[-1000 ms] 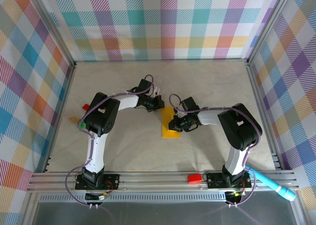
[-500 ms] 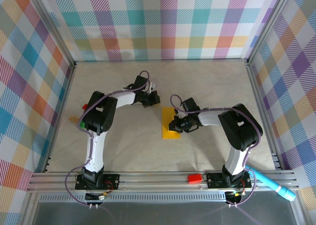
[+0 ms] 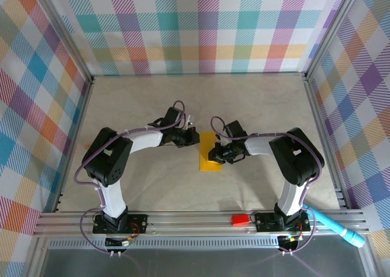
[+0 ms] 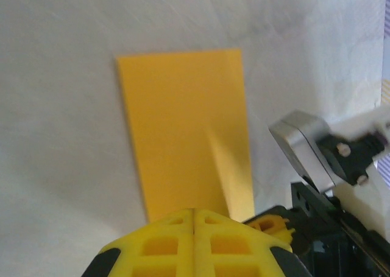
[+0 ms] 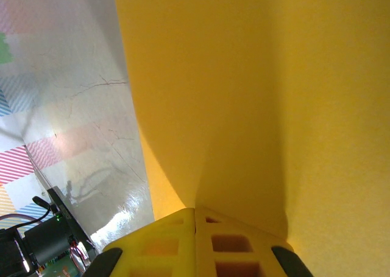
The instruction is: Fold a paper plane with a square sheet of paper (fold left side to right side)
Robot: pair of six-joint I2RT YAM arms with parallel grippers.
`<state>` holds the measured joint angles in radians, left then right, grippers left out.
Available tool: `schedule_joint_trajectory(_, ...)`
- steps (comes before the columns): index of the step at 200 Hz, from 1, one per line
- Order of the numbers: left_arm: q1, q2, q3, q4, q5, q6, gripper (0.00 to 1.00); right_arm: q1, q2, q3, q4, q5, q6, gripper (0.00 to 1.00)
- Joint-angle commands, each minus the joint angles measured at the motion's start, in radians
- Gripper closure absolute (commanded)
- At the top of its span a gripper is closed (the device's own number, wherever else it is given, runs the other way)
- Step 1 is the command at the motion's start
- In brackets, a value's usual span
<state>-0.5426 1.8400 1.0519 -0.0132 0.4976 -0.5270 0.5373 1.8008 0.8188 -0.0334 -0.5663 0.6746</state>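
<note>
Overhead: folded paper (image 3: 209, 162) on tabletop (image 3: 256, 106), long axis near-to-far; closed right end effector (image 3: 220, 153) on it, closed left end effector (image 3: 191, 137) just beside its left edge | left wrist: paper straight ahead of tips | right wrist: tips on paper.

paper (image 3: 206, 156): yellow-orange, plain, narrow rectangle, lying flat mid-bench (image 3: 152, 100), long axis near-to-far, short edge squared off.

I saw a robotics lab cell: aluminium frame (image 3: 64, 33), plaid cloth walls (image 3: 201, 27), left arm (image 3: 109, 161) and right arm (image 3: 295, 158) bolted to a rail (image 3: 195, 219).
</note>
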Motion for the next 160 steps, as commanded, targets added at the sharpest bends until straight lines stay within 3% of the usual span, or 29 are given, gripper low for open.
schedule_joint_trajectory(1, -0.022, 0.051, 0.045, 0.010, 0.015, -0.003, 1.00, 0.007, 0.047, -0.044, -0.106, 0.062, 0.013, 1.00)
schedule_joint_trajectory(72, -0.038, 0.137, 0.078, -0.015, -0.053, 0.014, 1.00, 0.007, 0.048, -0.013, -0.117, 0.056, 0.003, 0.95)
schedule_joint_trajectory(160, -0.048, 0.108, -0.006, -0.021, -0.058, 0.035, 1.00, -0.007, -0.098, 0.100, -0.228, 0.039, -0.028, 0.70)
